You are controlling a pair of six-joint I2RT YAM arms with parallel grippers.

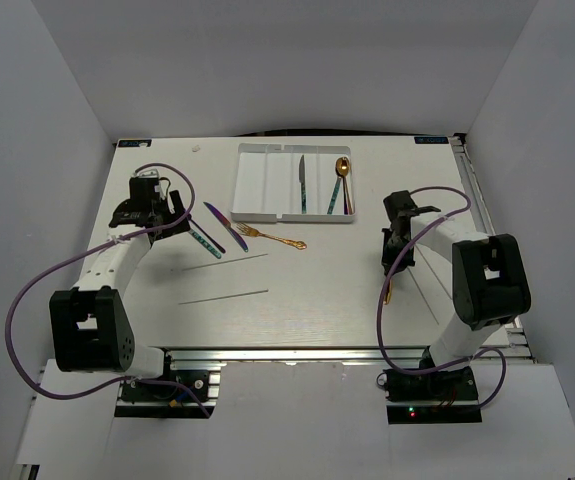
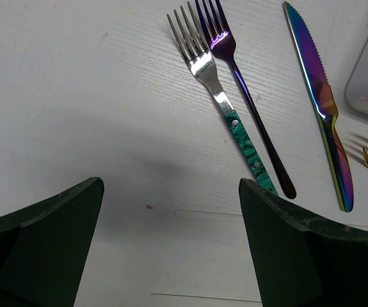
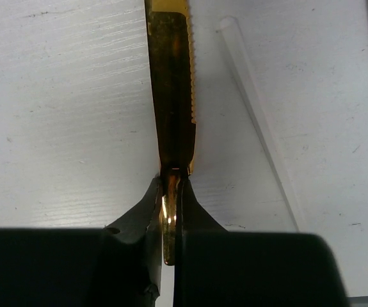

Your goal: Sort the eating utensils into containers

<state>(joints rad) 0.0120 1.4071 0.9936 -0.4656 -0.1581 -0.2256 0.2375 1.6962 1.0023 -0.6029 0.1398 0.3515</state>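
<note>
Right fingers (image 3: pixel 139 214): pressed together on the gold knife (image 3: pixel 173 96), pinching its narrow neck just below the serrated blade, which ran straight out ahead of the right gripper (image 3: pixel 169 192).
Left fingers (image 2: pixel 43 230): spread wide with nothing between them. The left gripper (image 2: pixel 171 188) hovered over bare table just short of the teal-handled fork (image 2: pixel 236 125) and the purple fork (image 2: pixel 248 96), which lay side by side and touching.
Knife's place: on the right side of the table (image 1: pixel 317 320), near the tray (image 1: pixel 257 185) but apart from it. We could not tell whether it was lifted clear of the surface.
Tray's load: a teal-handled knife (image 1: pixel 303 183) lay in one compartment, and a gold spoon (image 1: pixel 342 168) lay with other pieces in the next one to the right.
Left to sort: the two forks, a purple knife (image 2: pixel 324 96) and a gold fork (image 1: pixel 272 238) lay loose on the table.
Step in hand: we judged it to be picking up the gold knife from the table.
Doing it well: we thought the knife should be raised level and turned parallel with the compartments. It should be lowered beside the teal-handled knife before the pinch is eased, with the blade tip clear of the tray wall.
Surface: white, finely grained board, with thin grey lines (image 1: pixel 224 296) across it and a pale strip (image 3: pixel 254 96) beside the blade.
Room: plain white walls (image 1: pixel 67 100) closed us in on three sides.
</note>
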